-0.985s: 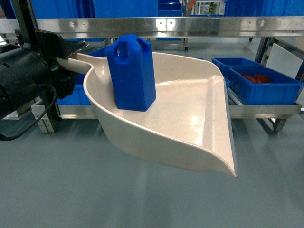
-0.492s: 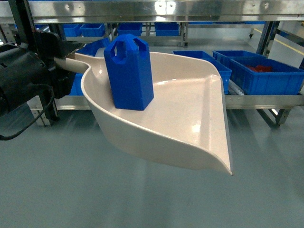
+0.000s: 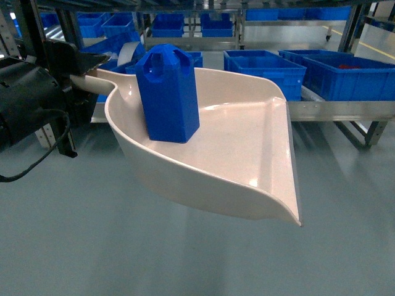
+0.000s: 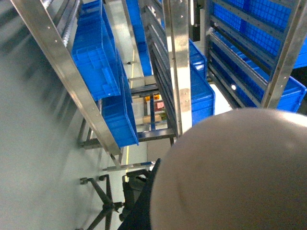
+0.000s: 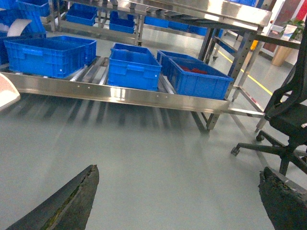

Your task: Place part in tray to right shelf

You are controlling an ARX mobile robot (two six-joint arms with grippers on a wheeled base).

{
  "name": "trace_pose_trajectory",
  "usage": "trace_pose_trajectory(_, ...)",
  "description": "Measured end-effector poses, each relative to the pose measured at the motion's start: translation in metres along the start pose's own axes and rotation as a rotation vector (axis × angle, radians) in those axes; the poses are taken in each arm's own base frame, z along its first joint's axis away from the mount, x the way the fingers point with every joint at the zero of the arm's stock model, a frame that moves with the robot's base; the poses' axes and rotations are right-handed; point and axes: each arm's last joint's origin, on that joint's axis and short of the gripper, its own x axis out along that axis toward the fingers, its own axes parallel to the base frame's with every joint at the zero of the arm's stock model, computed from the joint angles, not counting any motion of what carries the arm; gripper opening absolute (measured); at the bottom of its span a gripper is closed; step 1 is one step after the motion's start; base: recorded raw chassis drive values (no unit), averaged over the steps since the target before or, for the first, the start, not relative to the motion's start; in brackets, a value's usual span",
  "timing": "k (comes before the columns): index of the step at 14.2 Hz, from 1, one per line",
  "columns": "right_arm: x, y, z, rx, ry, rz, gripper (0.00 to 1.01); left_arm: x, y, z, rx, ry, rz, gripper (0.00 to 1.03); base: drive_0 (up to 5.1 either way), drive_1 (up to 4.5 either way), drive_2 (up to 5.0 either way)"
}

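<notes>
The blue part point(image 3: 168, 92) stands upright at the back of the beige tray point(image 3: 247, 154), which hangs in the air over the grey floor. My left gripper point(image 3: 83, 74) is shut on the tray's handle at the left of the head view. In the left wrist view the tray's underside point(image 4: 230, 172) fills the lower right and hides the jaws. My right gripper point(image 5: 180, 175) is open over bare floor, with nothing between its fingers. The right shelf point(image 5: 144, 96) runs across ahead of it, and its front rail point(image 3: 339, 110) shows behind the tray.
Several blue crates point(image 3: 265, 68) sit on the shelf's roller tracks, one holding red items point(image 5: 199, 76). More steel racks with blue crates point(image 4: 103, 72) stand beyond. A black office chair point(image 5: 288, 120) is on the floor to the right. The tray's lip point(image 5: 7, 93) shows at the right wrist view's left edge.
The shelf has shifted in the head view: its upper rail has passed out at the top and the crates look nearer. Tray and part keep their place in front of me.
</notes>
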Motion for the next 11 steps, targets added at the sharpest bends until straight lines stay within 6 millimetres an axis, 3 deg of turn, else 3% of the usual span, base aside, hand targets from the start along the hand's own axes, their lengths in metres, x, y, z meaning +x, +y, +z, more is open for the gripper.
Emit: trace_pose_trajectory(11,0.0000,0.0001,-0.0003,0.000,0.002,0.001,0.98,-0.0001,0.0002,0.0000,0.000,0.000,0.002,0.12,0.0,0.00,0.0)
